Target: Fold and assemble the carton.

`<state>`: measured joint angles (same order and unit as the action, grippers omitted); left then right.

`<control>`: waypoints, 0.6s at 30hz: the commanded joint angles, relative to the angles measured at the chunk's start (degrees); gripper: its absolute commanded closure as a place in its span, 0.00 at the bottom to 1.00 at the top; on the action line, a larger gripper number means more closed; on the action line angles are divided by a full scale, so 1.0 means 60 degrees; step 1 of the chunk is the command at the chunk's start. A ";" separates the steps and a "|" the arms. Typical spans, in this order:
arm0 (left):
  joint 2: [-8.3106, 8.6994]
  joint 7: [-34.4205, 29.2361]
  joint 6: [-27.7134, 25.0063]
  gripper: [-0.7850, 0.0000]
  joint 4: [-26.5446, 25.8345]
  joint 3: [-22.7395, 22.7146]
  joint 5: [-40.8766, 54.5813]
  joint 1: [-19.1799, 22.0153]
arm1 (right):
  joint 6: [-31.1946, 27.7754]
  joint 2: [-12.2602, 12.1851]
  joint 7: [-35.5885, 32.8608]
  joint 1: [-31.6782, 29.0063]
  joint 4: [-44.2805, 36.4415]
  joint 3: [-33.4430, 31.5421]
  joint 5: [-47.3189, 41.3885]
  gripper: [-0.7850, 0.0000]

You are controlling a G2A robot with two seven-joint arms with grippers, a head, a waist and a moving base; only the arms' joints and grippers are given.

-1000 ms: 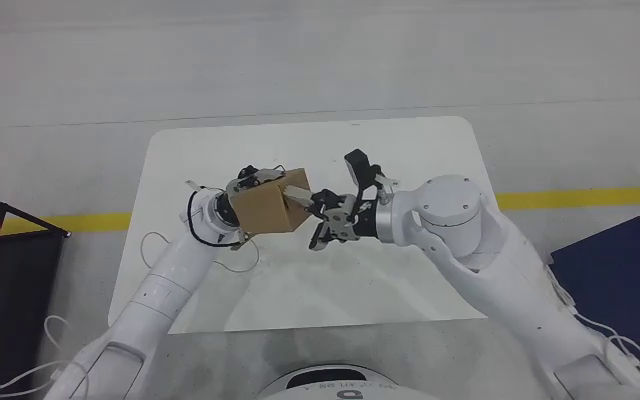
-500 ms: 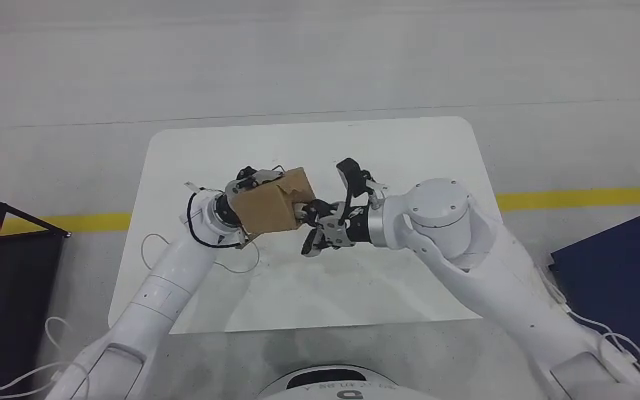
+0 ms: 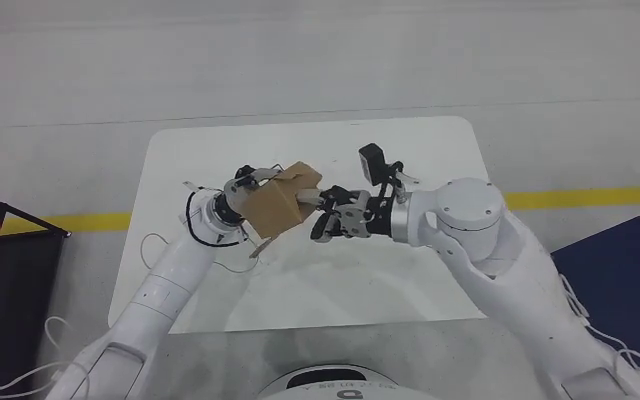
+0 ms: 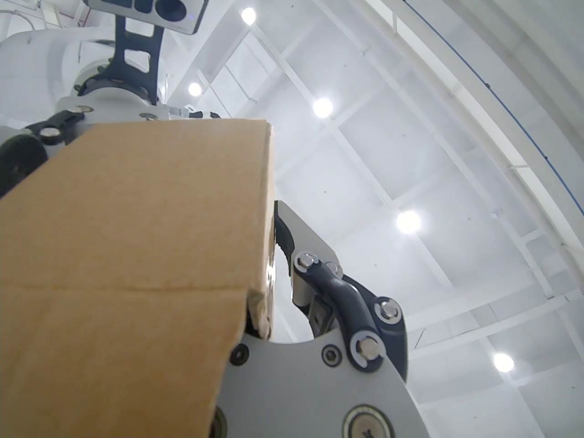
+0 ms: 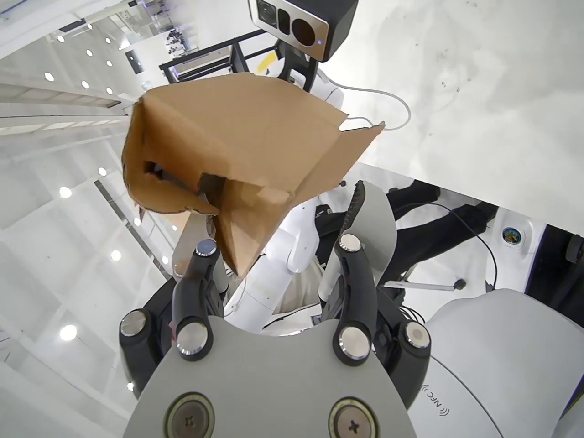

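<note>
A brown carton (image 3: 283,197) is held above the white table (image 3: 400,270), tilted, with its end flaps loose. My left gripper (image 3: 247,203) is shut on its left end; in the left wrist view one finger (image 4: 284,234) presses the carton's (image 4: 127,239) side wall and the other is hidden behind the cardboard. My right gripper (image 3: 327,211) is at the carton's right end, open. In the right wrist view its fingers stand wide apart, and a hanging flap of the carton (image 5: 228,148) dips between them, close to one finger (image 5: 203,252).
The table's right half and front are bare white surface. A thin cable (image 3: 235,262) trails from the left arm over the table. A yellow floor line (image 3: 570,198) and a dark frame (image 3: 20,225) lie beyond the table's edges.
The carton has tipped, its right end rising and swinging towards the far right. The right gripper followed it up and to the right, its wrist turning. The left gripper kept its hold.
</note>
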<state>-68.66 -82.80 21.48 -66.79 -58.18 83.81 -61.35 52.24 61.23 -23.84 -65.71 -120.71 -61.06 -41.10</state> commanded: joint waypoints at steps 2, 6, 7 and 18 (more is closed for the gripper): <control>0.0022 0.0001 0.0001 1.00 0.0005 -0.0059 0.0008 -0.0022 | -0.0138 -0.0093 0.0001 -0.0501 -0.0326 -0.0482 -0.0014 0.27; 0.0039 0.0031 0.0031 1.00 -0.0016 -0.0104 0.0023 -0.0049 | -0.0334 -0.0209 -0.0129 -0.1051 -0.0635 -0.1033 0.0037 0.21; 0.0041 0.0036 0.0036 1.00 -0.0024 -0.0111 0.0022 -0.0054 | -0.0451 -0.0234 -0.0137 -0.1182 -0.0712 -0.1211 0.0038 0.17; -0.0019 0.0137 0.0138 1.00 -0.0244 -0.0002 0.0994 -0.0225 | -0.2953 -0.0281 0.0141 -0.2293 -0.1127 -0.2118 0.0065 0.00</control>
<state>-68.79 -81.97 22.32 -68.29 -58.17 90.55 -62.73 31.14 59.56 -22.96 -79.59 -127.49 -73.80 -40.76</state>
